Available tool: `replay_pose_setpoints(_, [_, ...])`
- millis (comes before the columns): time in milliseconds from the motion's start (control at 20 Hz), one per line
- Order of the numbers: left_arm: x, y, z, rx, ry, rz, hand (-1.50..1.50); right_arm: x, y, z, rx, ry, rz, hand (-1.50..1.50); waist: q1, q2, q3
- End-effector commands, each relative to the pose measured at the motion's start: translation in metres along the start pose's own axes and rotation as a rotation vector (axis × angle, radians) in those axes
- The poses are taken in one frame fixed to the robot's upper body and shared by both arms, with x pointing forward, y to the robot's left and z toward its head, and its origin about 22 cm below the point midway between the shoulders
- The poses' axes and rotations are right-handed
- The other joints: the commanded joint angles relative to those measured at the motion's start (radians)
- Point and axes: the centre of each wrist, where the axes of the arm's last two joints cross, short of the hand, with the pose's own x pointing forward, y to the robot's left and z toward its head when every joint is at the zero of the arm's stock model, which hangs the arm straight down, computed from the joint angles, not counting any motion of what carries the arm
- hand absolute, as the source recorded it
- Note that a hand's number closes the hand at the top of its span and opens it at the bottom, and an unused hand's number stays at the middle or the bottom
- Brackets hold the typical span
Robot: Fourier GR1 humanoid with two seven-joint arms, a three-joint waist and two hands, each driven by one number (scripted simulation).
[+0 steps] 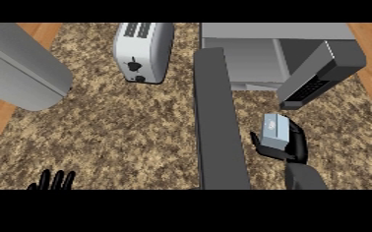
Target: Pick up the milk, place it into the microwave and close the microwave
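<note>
My right hand (pixel 289 146) is curled round a small blue-grey milk carton (pixel 275 130) and holds it above the counter, in front of the microwave (pixel 254 54). The microwave sits at the back right with its cavity showing. Its dark door (pixel 218 123) swings out toward me as a long panel just left of the carton. My left hand (pixel 52 181) rests at the lower left edge, fingers straight and pointing up.
A silver toaster (pixel 143 50) stands at the back centre-left. A large grey rounded object (pixel 29 71) lies at the far left. A grey panel with black buttons (pixel 320 76) slants beside the microwave's right side. The counter top (pixel 123 128) is speckled brown.
</note>
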Motion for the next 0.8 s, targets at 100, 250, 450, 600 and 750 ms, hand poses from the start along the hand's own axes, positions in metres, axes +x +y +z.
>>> replay_pose_setpoints(100, [-0.003, 0.003, -0.009, -0.028, 0.000, 0.016, -1.50, -0.001, 0.009, -0.028, -0.030, -0.061, -0.001, 1.50, 0.023, 0.012, 0.003])
replay_pose_setpoints(250, [-0.005, -0.005, -0.006, -0.014, -0.007, 0.015, -1.50, -0.004, 0.011, -0.018, -0.040, -0.104, -0.068, 1.50, 0.014, 0.007, 0.003])
replay_pose_setpoints(450, [0.004, 0.009, -0.002, -0.018, 0.028, 0.022, -1.50, 0.006, 0.011, -0.047, -0.026, -0.093, -0.066, 1.50, 0.009, 0.004, 0.001])
replay_pose_setpoints(600, [-0.012, 0.004, -0.003, -0.011, 0.016, 0.023, -1.50, 0.004, 0.009, -0.036, -0.015, -0.117, -0.077, 1.50, -0.010, -0.002, -0.001])
replay_pose_setpoints(750, [-0.015, -0.004, 0.003, 0.000, 0.000, 0.022, -1.50, 0.006, 0.002, -0.043, -0.013, -0.125, -0.064, 1.50, -0.004, -0.001, 0.000])
